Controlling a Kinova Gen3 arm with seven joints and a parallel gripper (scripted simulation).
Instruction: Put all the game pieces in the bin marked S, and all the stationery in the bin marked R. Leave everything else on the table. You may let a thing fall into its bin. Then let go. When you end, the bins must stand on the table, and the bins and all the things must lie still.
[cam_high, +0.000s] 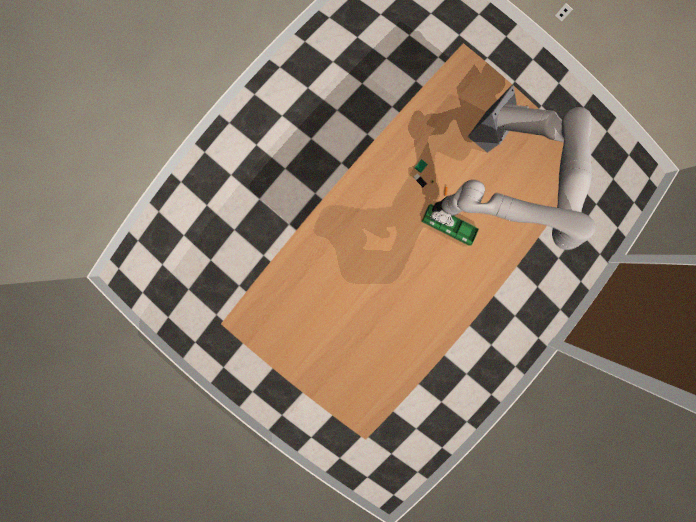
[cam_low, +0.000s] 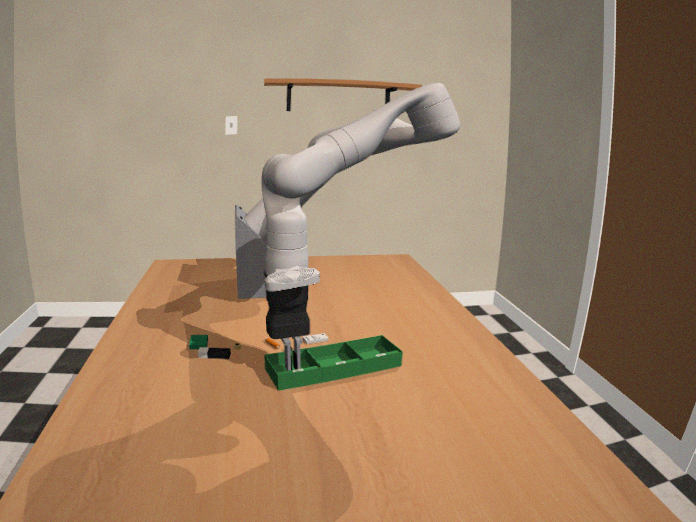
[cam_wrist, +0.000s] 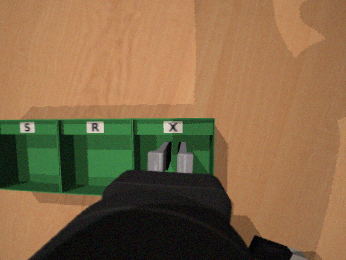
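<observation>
A green tray (cam_high: 475, 234) (cam_low: 337, 373) (cam_wrist: 114, 127) has three bins marked S, R and X; nothing shows in the visible parts of S and R. My gripper (cam_low: 292, 368) (cam_wrist: 175, 151) is slightly open, fingers down inside bin X, with nothing seen between them. A white domino (cam_low: 315, 338) lies behind the tray. A short orange stick (cam_high: 445, 189) (cam_low: 272, 342) lies behind bin X. My arm and hand hide part of bin X and the table behind it.
A black piece with a pale end (cam_high: 421, 182) (cam_low: 218, 352) (cam_wrist: 270, 247), a green block (cam_high: 420, 165) (cam_low: 197, 341) and a small brass-coloured ring (cam_high: 432, 181) (cam_low: 237, 346) lie beyond the X end of the tray. The arm's grey mount (cam_low: 250, 269) stands at the back.
</observation>
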